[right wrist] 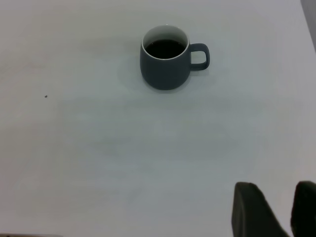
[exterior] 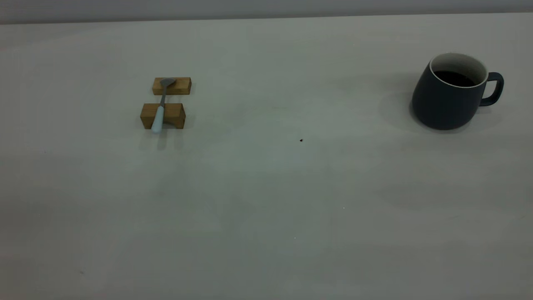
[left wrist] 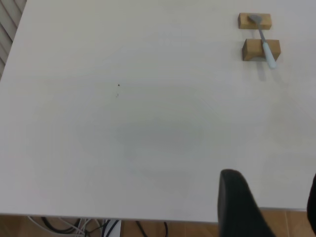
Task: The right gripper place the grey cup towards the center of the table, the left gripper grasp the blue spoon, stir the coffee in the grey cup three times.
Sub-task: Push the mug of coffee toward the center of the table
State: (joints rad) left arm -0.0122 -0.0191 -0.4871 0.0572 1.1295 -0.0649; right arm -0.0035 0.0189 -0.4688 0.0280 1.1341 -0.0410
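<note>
Cup [exterior: 447, 100] is being seen upper right of the exterior view, full of coffee [exterior: 454, 78]: rigid, heavy, spill-prone, best taken by the handle. Right gripper [right wrist: 276, 210] is being held part-open, empty

The exterior view is dim and greyish, with soft, even light from above. The cup [exterior: 447, 93] casts a faint, broad shadow to its left on the table [exterior: 266, 200]; the blocks [exterior: 163, 114] throw a pale one toward the lower frame. Both wrist views are brighter and washed out, with no glare. Dark fingers [right wrist: 254, 212] at the lower right look blurred
</note>
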